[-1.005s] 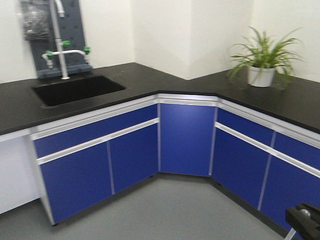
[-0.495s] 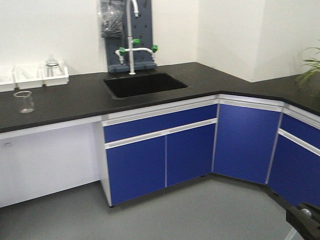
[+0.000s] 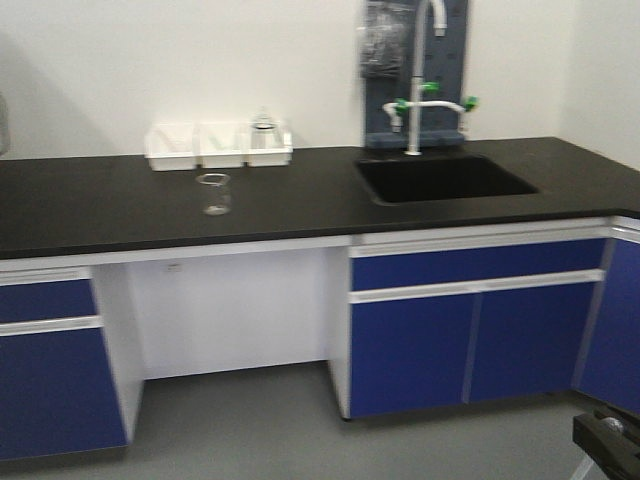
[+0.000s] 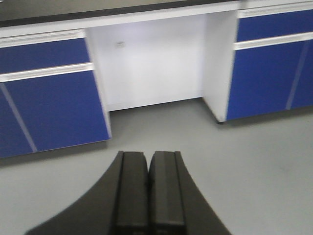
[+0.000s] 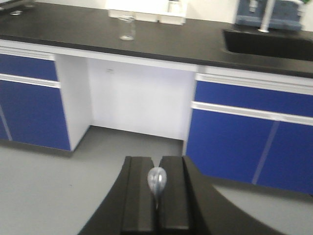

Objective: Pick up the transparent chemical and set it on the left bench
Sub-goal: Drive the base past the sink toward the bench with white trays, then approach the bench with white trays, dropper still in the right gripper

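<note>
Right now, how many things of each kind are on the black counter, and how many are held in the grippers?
White trays: 3
Glass beaker: 1
Clear vessel in the rightmost tray: 1
Clear dropper, held in the right gripper: 1
Total: 6

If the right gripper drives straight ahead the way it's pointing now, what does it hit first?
Likely the white back panel of the recess under the black countertop. The right gripper, shut on the dropper, aims below that top, with only bare floor in between. Depth is hard to judge.
</note>
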